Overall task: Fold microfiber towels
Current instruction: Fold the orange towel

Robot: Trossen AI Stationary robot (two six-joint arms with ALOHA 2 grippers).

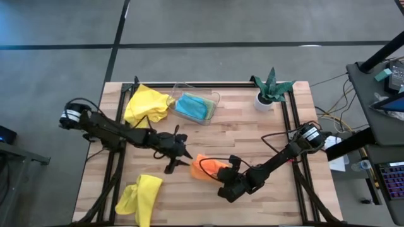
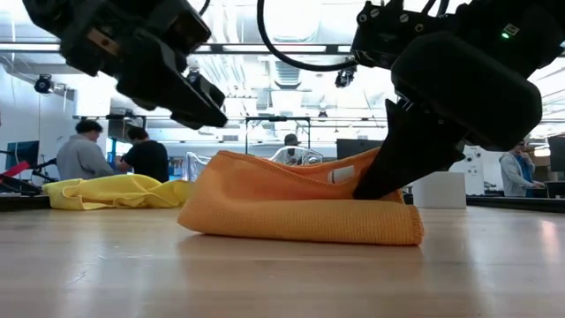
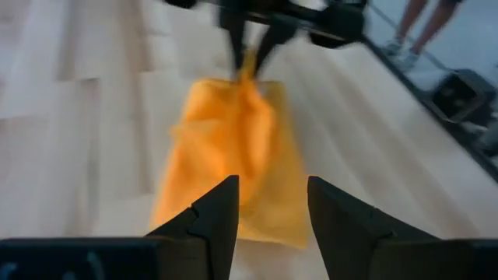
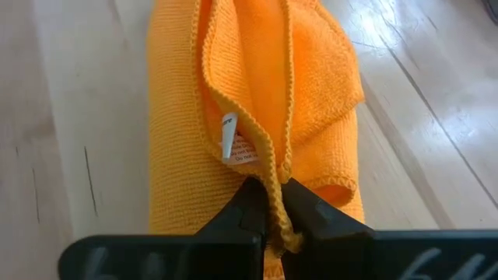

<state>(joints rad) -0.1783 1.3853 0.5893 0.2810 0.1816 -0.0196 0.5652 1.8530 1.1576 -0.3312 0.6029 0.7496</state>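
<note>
Orange towel (image 1: 208, 168) lies folded on the wooden table (image 1: 252, 139), toward the near edge and a little right of centre. Your right gripper (image 4: 274, 204) is clenched on one hemmed edge of it; in the right wrist view you can see the dark fingers (image 4: 247, 204) pinching the fold, with the white care label (image 4: 230, 141) showing just past them. In the low view the cloth sits as a flat mound on the wood, one end lifted slightly where that gripper bites.

Your left gripper (image 3: 271, 211) hovers just left of the orange towel, its jaws parted and holding nothing; from its wrist view the cloth lies beyond its fingertips, apart from them.

At the near left corner you have a crumpled yellow towel (image 1: 140, 197), partly draped over the table edge. Farther back on the left lies a second yellow towel (image 1: 147, 104), loosely bunched. Just right of it stands a clear plastic tray (image 1: 214, 101) with a turquoise towel (image 1: 192, 107) inside. At the far right corner sits a small green plant (image 1: 271, 85) in a white pot.

Beyond the table, the low view shows people (image 2: 84, 155) standing in the room.
</note>
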